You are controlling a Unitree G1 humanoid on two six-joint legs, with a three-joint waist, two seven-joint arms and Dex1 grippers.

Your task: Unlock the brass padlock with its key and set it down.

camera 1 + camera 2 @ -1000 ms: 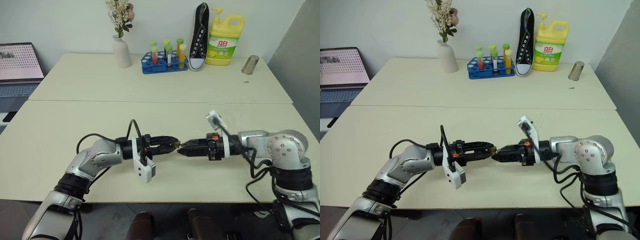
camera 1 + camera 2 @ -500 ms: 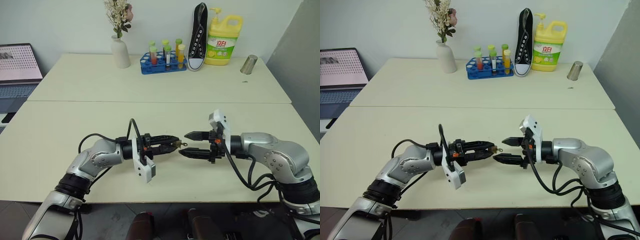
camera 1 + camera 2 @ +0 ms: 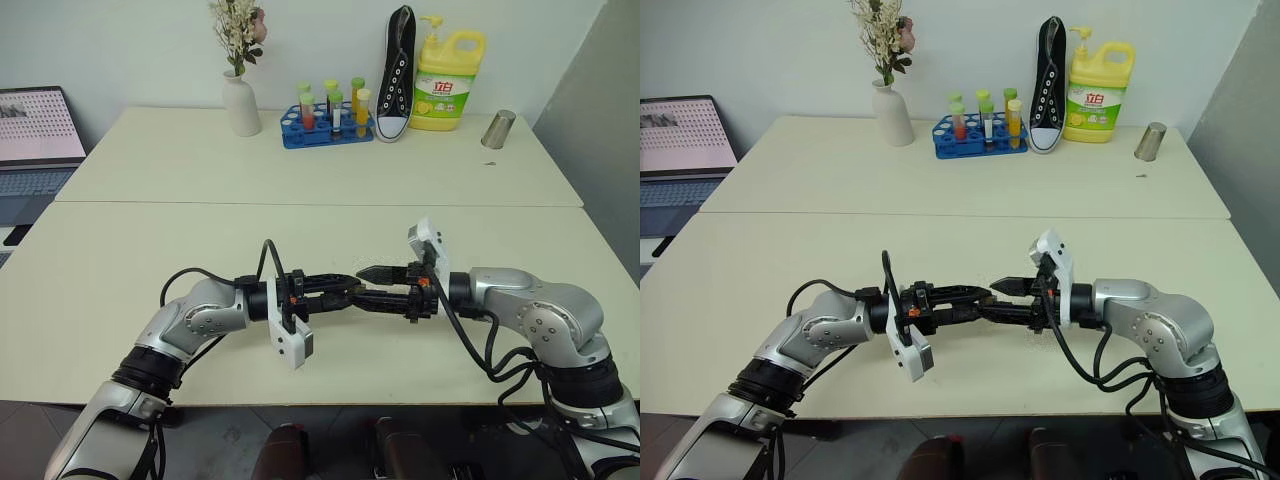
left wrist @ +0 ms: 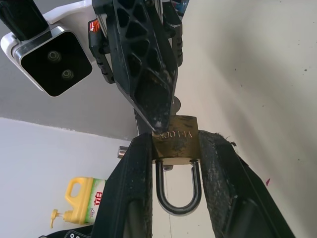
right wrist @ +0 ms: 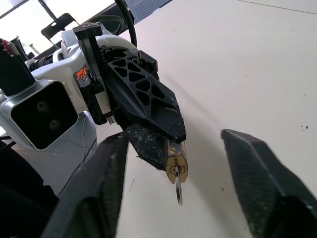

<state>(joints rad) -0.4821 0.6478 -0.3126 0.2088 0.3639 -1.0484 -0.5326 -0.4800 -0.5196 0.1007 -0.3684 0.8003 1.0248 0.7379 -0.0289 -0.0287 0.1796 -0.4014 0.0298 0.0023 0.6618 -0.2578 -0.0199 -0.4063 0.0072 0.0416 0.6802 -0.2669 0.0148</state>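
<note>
Bare table (image 3: 120, 260) is lying around both grippers, its front edge at six o'clock. The brass padlock (image 4: 175, 140) is being pinched by the left gripper (image 4: 176, 163), its key (image 5: 178, 192) end aimed at the right gripper (image 5: 176, 171), whose fingers are standing wide around it.

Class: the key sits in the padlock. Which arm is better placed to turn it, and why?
The right. The left gripper is shut on the brass padlock, so it is occupied. The right gripper has open jaws flanking the key hanging from the lock's end, ready to close.
</note>
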